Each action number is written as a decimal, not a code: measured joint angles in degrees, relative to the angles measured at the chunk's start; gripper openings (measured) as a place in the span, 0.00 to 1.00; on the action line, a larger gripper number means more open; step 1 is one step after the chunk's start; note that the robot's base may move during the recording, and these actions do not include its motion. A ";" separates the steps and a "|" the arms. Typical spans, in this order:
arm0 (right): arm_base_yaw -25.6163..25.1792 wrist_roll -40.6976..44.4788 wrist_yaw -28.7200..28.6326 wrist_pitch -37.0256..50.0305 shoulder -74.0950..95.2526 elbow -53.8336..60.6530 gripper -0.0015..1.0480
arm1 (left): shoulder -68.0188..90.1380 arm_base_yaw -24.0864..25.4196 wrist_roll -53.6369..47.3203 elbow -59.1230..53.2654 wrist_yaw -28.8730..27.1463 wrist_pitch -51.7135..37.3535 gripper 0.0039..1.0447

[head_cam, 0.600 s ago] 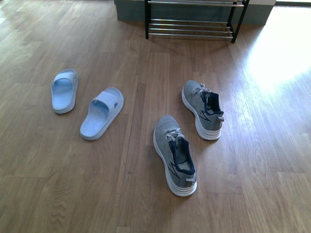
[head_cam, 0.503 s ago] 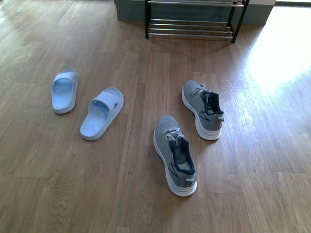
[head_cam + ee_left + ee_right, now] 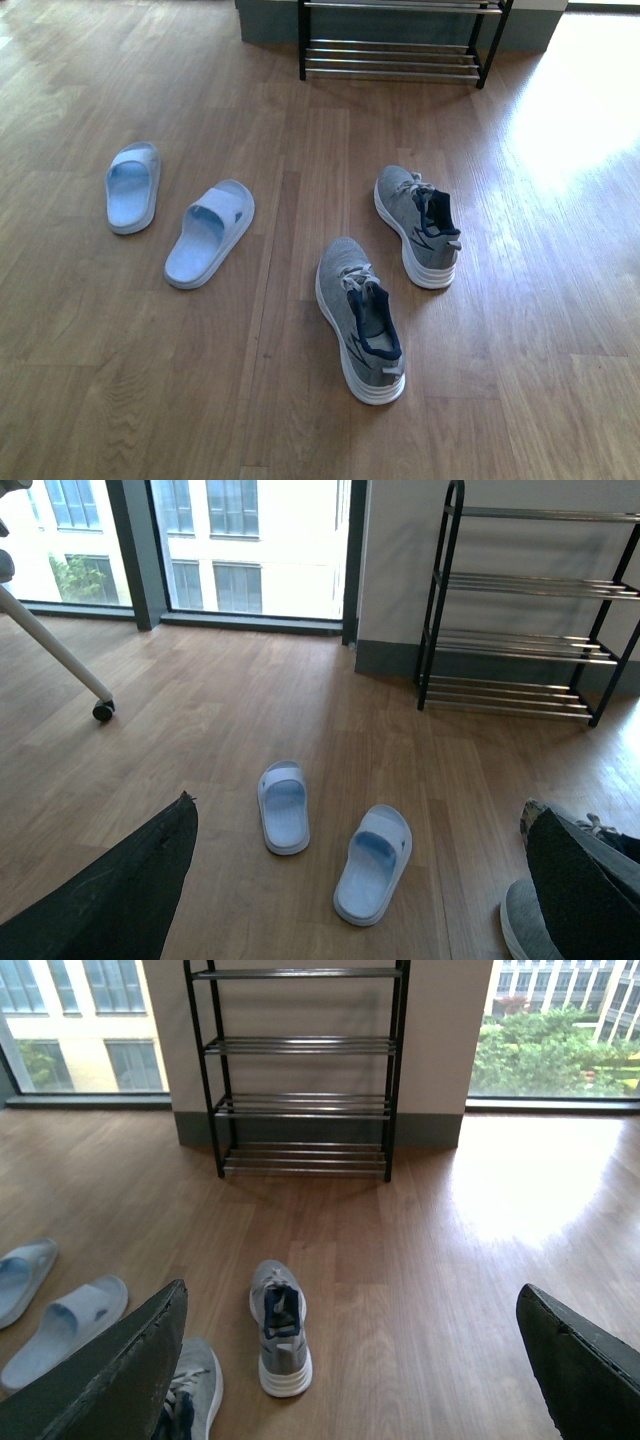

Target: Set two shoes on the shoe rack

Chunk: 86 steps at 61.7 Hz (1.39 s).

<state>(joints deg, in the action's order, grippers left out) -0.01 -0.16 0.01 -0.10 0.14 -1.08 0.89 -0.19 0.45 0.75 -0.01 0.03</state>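
Left pincer point(image 3: 365, 815) and right pincer point(image 3: 352, 1290) both face the shoe rack point(image 3: 300, 1100), well short of it, each with dark fingers point(image 3: 100, 1380) spread wide (only their ends show), gripping nothing.

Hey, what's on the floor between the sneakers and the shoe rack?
Nothing: the front view shows only bare wood floor between the far sneaker and the rack.

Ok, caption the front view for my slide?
Two grey sneakers and two blue slides on wood floor, shoe rack beyond.
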 joint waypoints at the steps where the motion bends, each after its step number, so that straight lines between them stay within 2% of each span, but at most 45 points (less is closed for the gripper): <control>1: 0.00 0.00 0.02 0.00 0.00 0.00 0.91 | 0.00 0.00 0.00 0.00 0.00 0.00 0.91; 86: 0.00 0.00 0.00 0.00 0.00 0.00 0.91 | 0.00 0.04 0.00 0.00 0.02 0.00 0.91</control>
<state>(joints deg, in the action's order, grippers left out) -0.01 -0.16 0.01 -0.10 0.14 -1.08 0.89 -0.14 0.45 0.75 0.01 0.03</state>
